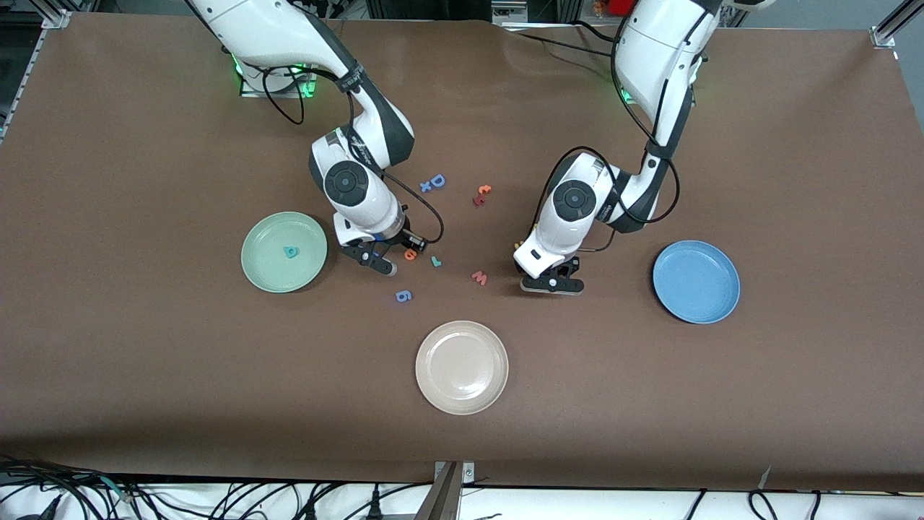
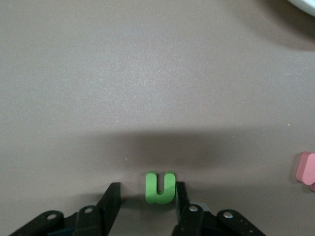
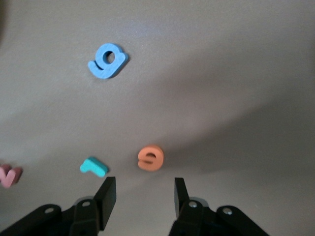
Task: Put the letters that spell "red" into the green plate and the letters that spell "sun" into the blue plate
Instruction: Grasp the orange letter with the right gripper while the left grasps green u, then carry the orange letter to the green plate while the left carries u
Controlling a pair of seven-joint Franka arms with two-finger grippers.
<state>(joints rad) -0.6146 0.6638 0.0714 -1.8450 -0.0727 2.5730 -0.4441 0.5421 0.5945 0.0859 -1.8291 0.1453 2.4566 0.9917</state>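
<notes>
The left end effector (image 2: 146, 206) sits low on the counter (image 1: 144, 397), half closed around the green n (image 2: 160, 187), not squeezing yet. It might pop out sideways. The right end effector (image 3: 142, 199) is open, with the orange e (image 3: 150, 158) just ahead.

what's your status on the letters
Left gripper open astride green foam "n". Right gripper open by orange foam "e". Teal foam "d" in mint-green plate. Nothing blocking.
</notes>
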